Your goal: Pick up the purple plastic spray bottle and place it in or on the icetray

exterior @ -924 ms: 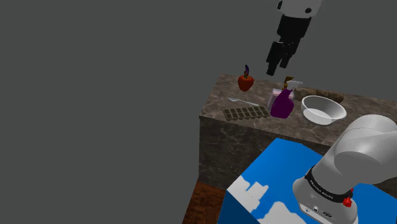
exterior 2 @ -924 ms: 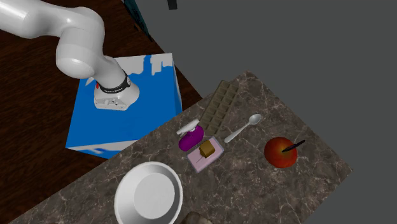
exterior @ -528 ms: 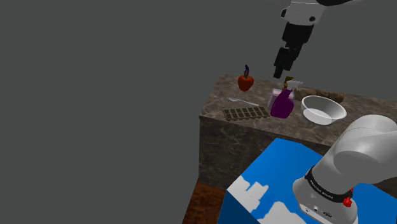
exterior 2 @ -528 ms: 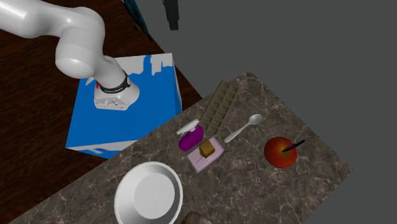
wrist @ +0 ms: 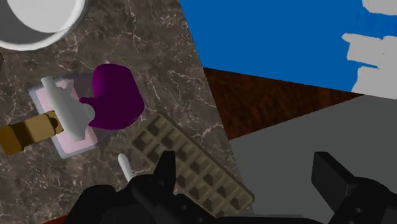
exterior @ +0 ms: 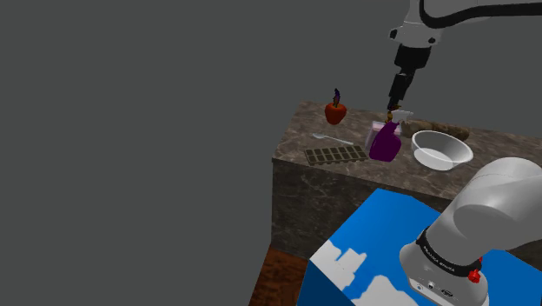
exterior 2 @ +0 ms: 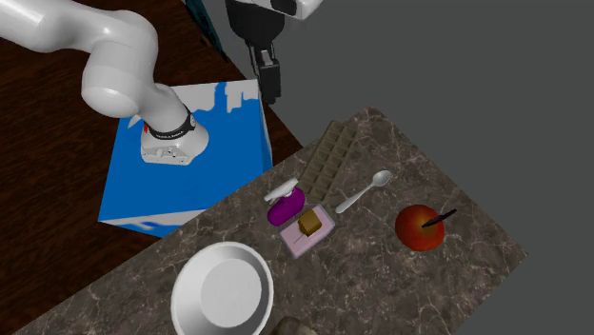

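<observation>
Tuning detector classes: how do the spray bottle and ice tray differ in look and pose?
The spray bottle is purple with a white head; the ice tray is dull brown-grey. The bottle is rounded and stands upright; the tray is a flat grid. The tray lies at the counter edge, the bottle further in. Both rest on the marbled counter.

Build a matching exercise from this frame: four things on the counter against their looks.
Things:
1. spray bottle
2. icetray
3. bowl
4. apple

Looks:
a. red, with a dark stem
b. purple body, white head
c. white and round
d. flat grid of compartments at the counter's edge

Pairs: 1-b, 2-d, 3-c, 4-a
</observation>
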Available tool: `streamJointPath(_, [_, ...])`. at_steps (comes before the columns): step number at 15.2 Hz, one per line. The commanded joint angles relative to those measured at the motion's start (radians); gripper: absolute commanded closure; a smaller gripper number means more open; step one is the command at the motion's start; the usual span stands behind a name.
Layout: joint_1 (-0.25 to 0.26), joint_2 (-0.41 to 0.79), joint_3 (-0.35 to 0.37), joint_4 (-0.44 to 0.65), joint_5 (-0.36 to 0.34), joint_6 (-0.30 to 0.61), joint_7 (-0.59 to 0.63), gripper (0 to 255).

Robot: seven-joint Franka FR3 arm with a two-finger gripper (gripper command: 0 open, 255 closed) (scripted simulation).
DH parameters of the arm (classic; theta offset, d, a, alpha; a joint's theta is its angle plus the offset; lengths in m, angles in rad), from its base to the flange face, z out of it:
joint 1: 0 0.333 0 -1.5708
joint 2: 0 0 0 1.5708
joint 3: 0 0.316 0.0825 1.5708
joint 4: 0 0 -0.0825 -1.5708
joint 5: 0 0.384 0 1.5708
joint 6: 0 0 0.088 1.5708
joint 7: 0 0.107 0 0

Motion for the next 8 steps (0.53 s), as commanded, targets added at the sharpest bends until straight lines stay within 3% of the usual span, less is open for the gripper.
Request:
streamJointPath(1, [-0.005, 0.039, -0.046, 0.0, -0.032, 0.034, -0.065, 0])
streamJointPath(8, [-0.011, 0.208, -0.206, 0.053, -0.11, 0.142, -0.29, 0])
